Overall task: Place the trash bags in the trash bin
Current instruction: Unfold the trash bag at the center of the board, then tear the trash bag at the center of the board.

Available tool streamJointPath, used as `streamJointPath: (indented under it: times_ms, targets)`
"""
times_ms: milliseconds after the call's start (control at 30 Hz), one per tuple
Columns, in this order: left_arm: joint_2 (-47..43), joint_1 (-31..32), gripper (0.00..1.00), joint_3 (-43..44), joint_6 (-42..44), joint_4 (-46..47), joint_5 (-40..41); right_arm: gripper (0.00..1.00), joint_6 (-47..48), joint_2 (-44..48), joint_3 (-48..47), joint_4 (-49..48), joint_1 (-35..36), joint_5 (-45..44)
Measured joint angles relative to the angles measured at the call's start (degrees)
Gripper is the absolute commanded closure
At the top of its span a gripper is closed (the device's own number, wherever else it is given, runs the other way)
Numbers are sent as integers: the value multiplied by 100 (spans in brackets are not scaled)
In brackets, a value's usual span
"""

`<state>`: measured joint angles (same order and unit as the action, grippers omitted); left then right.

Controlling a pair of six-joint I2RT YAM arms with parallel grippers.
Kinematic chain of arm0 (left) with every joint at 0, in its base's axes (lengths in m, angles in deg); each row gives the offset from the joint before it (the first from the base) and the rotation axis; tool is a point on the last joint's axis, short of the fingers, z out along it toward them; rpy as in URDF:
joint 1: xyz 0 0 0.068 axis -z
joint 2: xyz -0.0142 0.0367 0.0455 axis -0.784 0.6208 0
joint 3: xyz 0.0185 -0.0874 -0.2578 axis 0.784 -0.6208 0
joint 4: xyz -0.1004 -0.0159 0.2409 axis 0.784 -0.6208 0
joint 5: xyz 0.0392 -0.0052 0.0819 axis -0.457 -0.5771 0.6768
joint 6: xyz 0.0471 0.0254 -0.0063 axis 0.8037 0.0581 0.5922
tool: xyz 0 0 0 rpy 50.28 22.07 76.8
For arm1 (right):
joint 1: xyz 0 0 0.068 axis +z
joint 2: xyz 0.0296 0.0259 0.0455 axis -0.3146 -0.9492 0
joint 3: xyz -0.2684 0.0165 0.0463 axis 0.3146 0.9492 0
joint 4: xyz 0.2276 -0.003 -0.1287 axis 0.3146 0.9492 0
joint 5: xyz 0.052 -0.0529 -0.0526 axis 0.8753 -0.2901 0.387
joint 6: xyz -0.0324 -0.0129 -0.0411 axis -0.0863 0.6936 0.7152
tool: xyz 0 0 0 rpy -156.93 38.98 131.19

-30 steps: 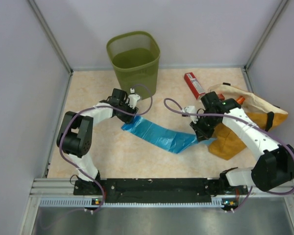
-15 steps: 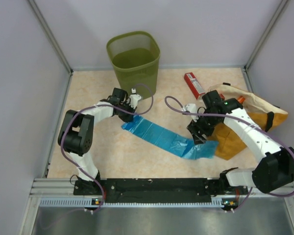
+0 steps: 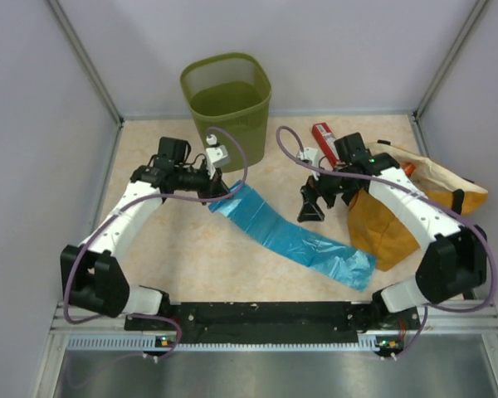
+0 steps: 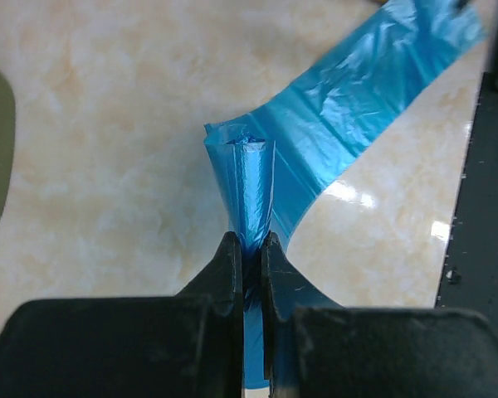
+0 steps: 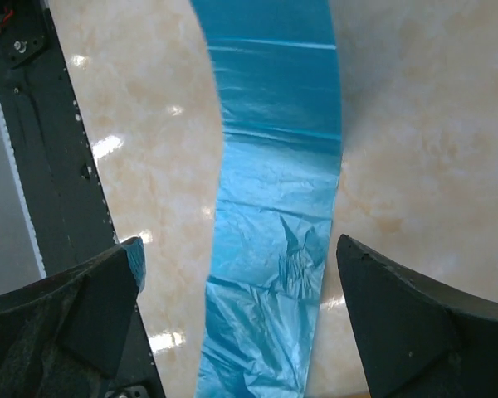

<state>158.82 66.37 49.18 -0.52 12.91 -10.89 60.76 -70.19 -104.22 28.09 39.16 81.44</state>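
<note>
A long, light-blue trash bag (image 3: 292,238) lies stretched diagonally across the table. Its upper-left end is bunched and pinched in my left gripper (image 3: 219,190), which is shut on it (image 4: 247,245); the film (image 4: 349,99) trails away toward the upper right in the left wrist view. My right gripper (image 3: 311,207) hangs open above the middle of the bag and holds nothing. Between its wide-spread fingers (image 5: 235,249) the crinkled strip (image 5: 274,166) lies flat on the table. The olive-green mesh trash bin (image 3: 226,93) stands upright at the back, just behind the left gripper.
A mustard-orange sack (image 3: 388,225) with black handles sits at the right, against the bag's lower end. A flat red box (image 3: 327,143) lies behind the right gripper. The black base rail (image 3: 266,313) runs along the near edge. Grey walls close both sides.
My right gripper opened, let go of the bag's right end and moved up and back; that end now lies flat. The left gripper shut on the other end and rose.
</note>
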Motion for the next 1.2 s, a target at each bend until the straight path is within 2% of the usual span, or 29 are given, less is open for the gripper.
streamJointPath:
  times_ms: [200, 400, 733, 900, 933, 967, 1000, 1033, 1200]
  targets:
    - [-693, 2, 100, 74, 111, -356, -933, 1, -109, -1010, -304, -761, 127, 651]
    - [-1003, 35, 100, 74, 87, -479, -1248, 2, -240, -1161, -339, -1563, 595, 857]
    - [-1143, 79, 100, 74, -37, -505, -1375, 18, -240, -1375, -625, -2041, 1161, 885]
    - [-1187, 79, 100, 37, -66, -494, -1375, 48, -243, -1556, -643, -2133, 1320, 931]
    - [-1211, 79, 100, 17, -83, -492, -1375, 58, -245, -1598, -643, -2133, 1346, 949]
    - [-1246, 79, 100, -13, -114, -466, -1375, 72, -245, -1631, -643, -2129, 1364, 964]
    - [-1276, 81, 100, -42, -155, -431, -1377, 91, -262, -1659, -643, -2131, 1381, 984]
    - [-1316, 85, 100, -83, -203, -372, -1375, 100, -271, -1679, -643, -2131, 1394, 1005]
    - [-1412, 90, 100, -260, -415, -114, -1370, 100, -348, -1692, -643, -2127, 1401, 1091]
